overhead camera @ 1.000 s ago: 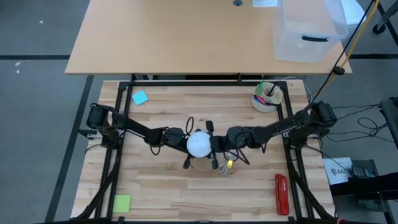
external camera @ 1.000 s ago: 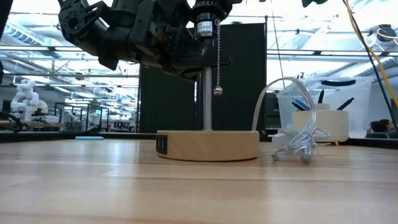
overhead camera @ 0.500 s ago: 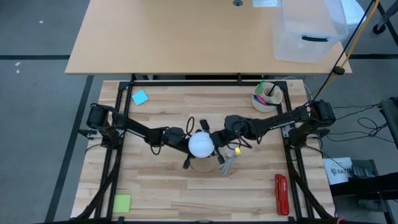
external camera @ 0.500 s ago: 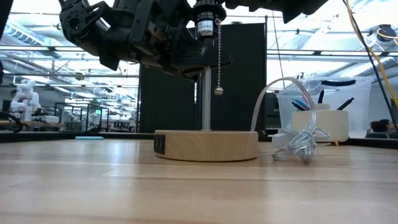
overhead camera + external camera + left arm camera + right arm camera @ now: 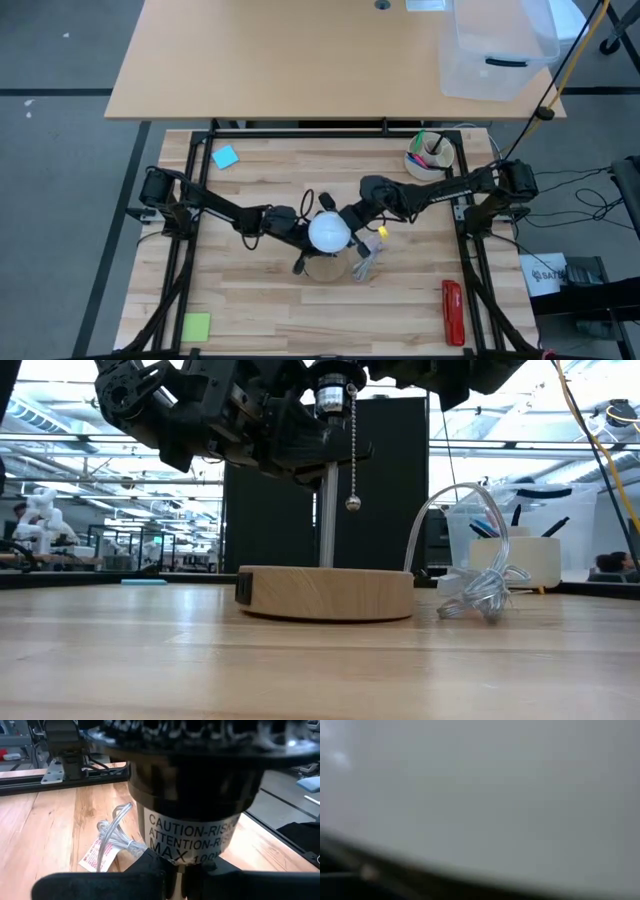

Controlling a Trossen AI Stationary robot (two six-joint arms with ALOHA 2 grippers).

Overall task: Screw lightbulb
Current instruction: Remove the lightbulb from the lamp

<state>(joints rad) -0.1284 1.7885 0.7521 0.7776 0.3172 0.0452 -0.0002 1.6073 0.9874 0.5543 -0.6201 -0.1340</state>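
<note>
Lightbulb, a small white bulb with a round globe, sits at the middle of the slatted wooden table, on top of the black socket of a lamp whose round wooden base rests flat on the tabletop. In the right wrist view the globe fills nearly the whole picture as a pale, blurred surface. From the right, the right gripper reaches in and sits against the far right side of the globe; its fingers appear to be set around the bulb, but how firmly they grip cannot be told. From the left, the left gripper is closed tight on the lamp just under the socket, whose white caution label shows close up in the left wrist view. A metal pull chain with a small ball hangs down beside the thin metal stem. A coiled clear cord lies on the table just right of the wooden base. At the far right corner stands a white cup of coloured pens. A blue sticky note lies at the far left, a green sticky note at the near left, and a red flat tool at the near right.
</note>
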